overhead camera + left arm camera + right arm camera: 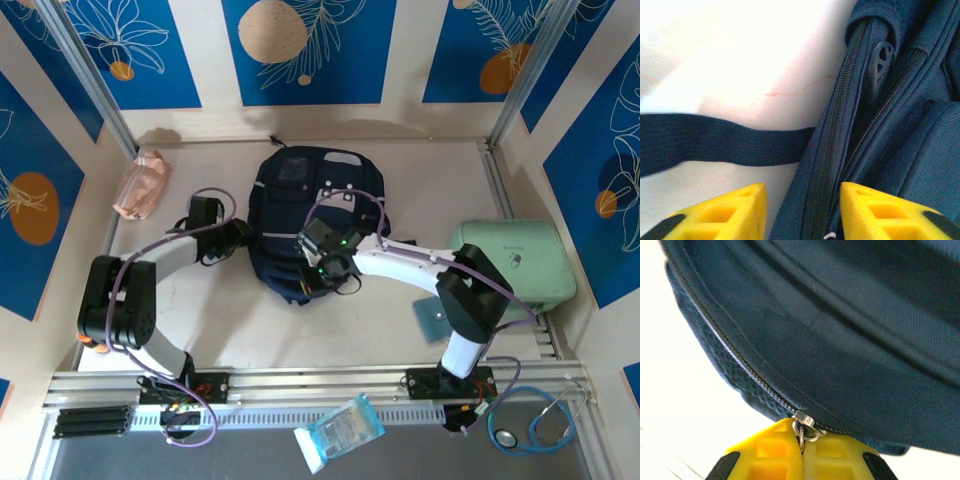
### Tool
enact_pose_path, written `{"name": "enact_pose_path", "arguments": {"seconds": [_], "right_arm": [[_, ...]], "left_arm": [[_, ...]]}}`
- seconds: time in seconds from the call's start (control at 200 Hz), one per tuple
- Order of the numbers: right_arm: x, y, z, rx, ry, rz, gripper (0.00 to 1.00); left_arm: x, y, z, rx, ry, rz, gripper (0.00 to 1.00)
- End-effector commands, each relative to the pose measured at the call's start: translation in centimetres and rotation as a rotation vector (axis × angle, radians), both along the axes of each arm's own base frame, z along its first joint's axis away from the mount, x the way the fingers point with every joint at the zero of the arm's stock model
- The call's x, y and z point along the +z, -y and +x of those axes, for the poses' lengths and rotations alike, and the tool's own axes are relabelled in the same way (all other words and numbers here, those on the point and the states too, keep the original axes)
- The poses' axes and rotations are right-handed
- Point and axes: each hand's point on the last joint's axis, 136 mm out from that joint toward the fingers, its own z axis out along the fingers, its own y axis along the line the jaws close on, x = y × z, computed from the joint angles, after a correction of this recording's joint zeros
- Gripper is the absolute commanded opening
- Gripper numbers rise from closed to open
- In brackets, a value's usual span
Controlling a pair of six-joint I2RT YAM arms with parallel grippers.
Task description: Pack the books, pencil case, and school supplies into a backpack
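At the middle of the pale tabletop (250, 330) lies the backpack (310, 215). My right end effector (801, 452) is clenched on its zipper pull (802, 424); my left end effector (801, 200), released, straddles its zippered edge. Blue flowered panels (310, 50) wall the room.

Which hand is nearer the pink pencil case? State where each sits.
Left. The left hand sits at the backpack's side, right of the pencil case; the right hand grips its near-edge zipper, farther off.
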Motion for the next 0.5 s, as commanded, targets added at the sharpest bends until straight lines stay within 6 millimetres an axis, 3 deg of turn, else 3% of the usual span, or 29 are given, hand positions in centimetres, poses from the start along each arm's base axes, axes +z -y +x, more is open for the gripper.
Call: {"name": "enact_pose_path", "arguments": {"seconds": [0.0, 0.2, 0.495], "right_arm": [[2.0, -4.6, 1.0, 0.02, -0.026, 0.166, 0.0], [3.5, -8.8, 1.5, 0.091, -0.026, 0.246, 0.0], [3.1, -10.3, 0.7, 0.126, -0.05, 0.267, 0.0]], "left_arm": [[1.6, -1.8, -2.1, 0.015, -0.006, 0.083, 0.49], [2.8, -1.4, -5.7, -0.036, -0.064, 0.059, 0.54], [3.1, 0.3, -6.7, -0.065, -0.116, 0.069, 0.55]]}}
